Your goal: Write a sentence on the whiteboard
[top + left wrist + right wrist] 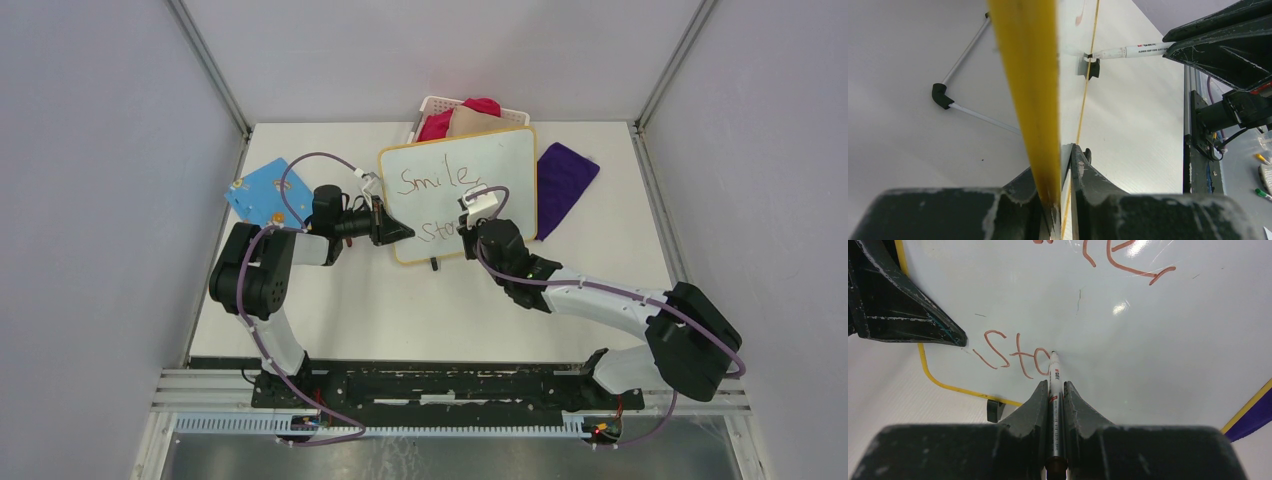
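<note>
At the middle of the table (400, 310) the whiteboard (512, 150) lies a little askew, its far edge overlapping the basket (430, 105); I cannot tell whether it leans on it. The purple cloth (565, 180) sits just beside its right edge and the blue board (262, 192) is well off to the left. My left gripper (1055, 200) is clamped onto the yellow rim at the board's near left side. I judge that grip is there purely as a brace, so the board doesn't skate away under the pen's push. My right gripper (1054, 385) is closed around the marker (1054, 371), barrel running straight out between the fingers and the tip touching the white surface. Holding it in line with the wrist gives me a clear look at the tip and lets small wrist moves shape the letters. Of the sentence (435, 180), the upper line reads "Smile," and looks finished. The lower line so far shows an "s", a "t" and a rounded letter the tip is resting against, so I'd put us partway through the second line's first word. The left fingers sit close to that "s", which leaves little room on that side. The next strokes should run rightward, where the board is bare.
</note>
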You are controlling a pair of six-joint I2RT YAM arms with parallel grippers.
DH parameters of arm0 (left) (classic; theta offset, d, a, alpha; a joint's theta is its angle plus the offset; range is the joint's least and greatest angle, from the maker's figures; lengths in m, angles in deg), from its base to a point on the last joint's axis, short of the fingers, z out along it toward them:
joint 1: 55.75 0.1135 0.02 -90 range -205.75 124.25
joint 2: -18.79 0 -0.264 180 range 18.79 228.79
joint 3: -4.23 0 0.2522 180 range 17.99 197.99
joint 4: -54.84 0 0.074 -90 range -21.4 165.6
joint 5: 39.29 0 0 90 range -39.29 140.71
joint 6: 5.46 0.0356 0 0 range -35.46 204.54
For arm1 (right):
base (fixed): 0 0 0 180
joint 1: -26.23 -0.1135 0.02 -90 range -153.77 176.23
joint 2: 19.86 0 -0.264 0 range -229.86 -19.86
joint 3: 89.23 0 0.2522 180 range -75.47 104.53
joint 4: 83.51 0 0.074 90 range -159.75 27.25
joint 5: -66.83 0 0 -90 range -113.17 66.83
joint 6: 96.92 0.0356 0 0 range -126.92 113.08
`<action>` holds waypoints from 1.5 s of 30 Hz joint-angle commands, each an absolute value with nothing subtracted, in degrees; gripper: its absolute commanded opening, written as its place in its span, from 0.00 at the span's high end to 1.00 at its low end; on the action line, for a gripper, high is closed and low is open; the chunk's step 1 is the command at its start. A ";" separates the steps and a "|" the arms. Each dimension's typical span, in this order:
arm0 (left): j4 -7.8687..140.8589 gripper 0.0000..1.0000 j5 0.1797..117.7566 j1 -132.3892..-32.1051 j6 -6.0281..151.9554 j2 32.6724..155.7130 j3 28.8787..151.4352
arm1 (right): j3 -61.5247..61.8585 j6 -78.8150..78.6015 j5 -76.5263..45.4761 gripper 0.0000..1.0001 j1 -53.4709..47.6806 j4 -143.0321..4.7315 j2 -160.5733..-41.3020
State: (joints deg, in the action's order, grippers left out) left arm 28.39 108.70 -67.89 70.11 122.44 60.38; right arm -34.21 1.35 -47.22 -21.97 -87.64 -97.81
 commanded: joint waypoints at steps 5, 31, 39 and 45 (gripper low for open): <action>37.93 0.98 101.70 -69.90 75.20 124.99 59.30 | -34.98 1.69 -47.29 1.00 -21.67 -89.36 -97.46; 38.58 0.98 101.58 -70.07 75.35 124.92 59.49 | -37.18 1.34 -48.16 1.00 -20.90 -91.10 -92.76; 38.55 0.98 101.55 -70.07 75.37 125.10 59.56 | -34.83 1.25 -47.07 1.00 -20.19 -91.58 -94.36; 38.54 0.98 101.59 -70.07 75.33 125.11 59.61 | -33.86 1.27 -46.24 1.00 -20.31 -92.02 -94.99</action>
